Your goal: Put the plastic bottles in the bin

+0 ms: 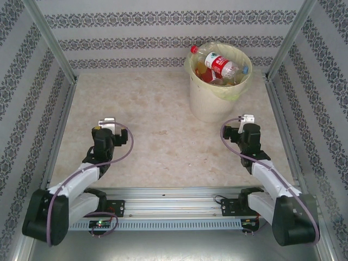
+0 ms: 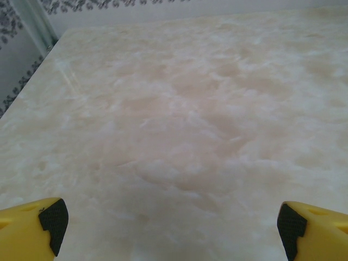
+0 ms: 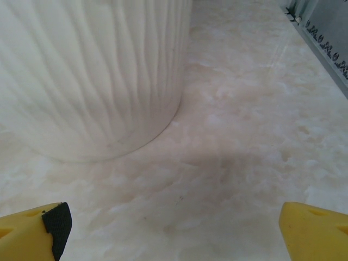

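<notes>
Bottles (image 1: 222, 66) heaped in bin (image 1: 209, 106) — far right.

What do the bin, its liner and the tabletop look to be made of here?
Bin: probably moulded plastic, matte cream-white, with fine vertical ribs. Liner: thin plastic film, pale yellow-green, translucent and crinkled over the rim. Tabletop: marble-look beige veining, slightly glossy; whether stone or laminate, I cannot tell.

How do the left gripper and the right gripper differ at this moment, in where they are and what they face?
The left gripper is over the left side of the table, far from the bin; the right gripper is close beside the bin. The left gripper's camera faces bare table; the right gripper's faces the bin's ribbed white wall. Both are open, hold nothing and have yellow fingers.
</notes>
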`<state>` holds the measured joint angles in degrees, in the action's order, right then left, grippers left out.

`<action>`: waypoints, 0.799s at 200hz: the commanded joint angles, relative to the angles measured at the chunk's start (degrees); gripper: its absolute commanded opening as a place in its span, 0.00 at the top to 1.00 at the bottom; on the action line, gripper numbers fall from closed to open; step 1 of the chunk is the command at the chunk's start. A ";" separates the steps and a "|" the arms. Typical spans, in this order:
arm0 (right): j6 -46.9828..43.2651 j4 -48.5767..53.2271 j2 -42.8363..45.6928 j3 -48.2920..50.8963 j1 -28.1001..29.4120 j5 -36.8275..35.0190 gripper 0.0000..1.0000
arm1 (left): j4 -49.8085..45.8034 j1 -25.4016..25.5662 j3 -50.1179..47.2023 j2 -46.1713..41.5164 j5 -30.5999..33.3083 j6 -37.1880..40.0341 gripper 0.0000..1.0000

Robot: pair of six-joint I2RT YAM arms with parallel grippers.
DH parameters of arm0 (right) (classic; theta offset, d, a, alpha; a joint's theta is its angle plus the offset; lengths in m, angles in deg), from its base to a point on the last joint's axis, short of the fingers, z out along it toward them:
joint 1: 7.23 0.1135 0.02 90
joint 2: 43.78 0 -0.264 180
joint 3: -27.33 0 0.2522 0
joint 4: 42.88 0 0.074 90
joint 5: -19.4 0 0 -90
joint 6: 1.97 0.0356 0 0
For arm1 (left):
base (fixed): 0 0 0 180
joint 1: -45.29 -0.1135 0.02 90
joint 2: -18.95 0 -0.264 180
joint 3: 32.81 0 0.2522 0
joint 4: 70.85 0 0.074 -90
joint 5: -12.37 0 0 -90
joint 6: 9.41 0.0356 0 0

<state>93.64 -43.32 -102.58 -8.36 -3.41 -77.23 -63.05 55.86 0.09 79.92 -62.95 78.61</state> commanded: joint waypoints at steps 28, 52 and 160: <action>-1.97 -10.55 -5.09 -0.04 -0.91 1.08 0.02 | 27.70 -6.51 -1.92 15.78 -5.79 2.70 0.00; -2.32 -10.76 -4.72 0.38 -1.00 0.60 0.02 | 34.42 -6.73 -2.04 21.71 -6.92 3.65 0.00; -1.65 -12.67 -3.98 1.80 -1.48 0.07 0.02 | 33.04 -9.34 2.44 29.85 -7.99 1.06 0.00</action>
<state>92.19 -53.07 -107.24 -7.66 -4.14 -77.21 -28.27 47.40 2.01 110.30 -69.92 80.80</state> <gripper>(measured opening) 0.982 0.998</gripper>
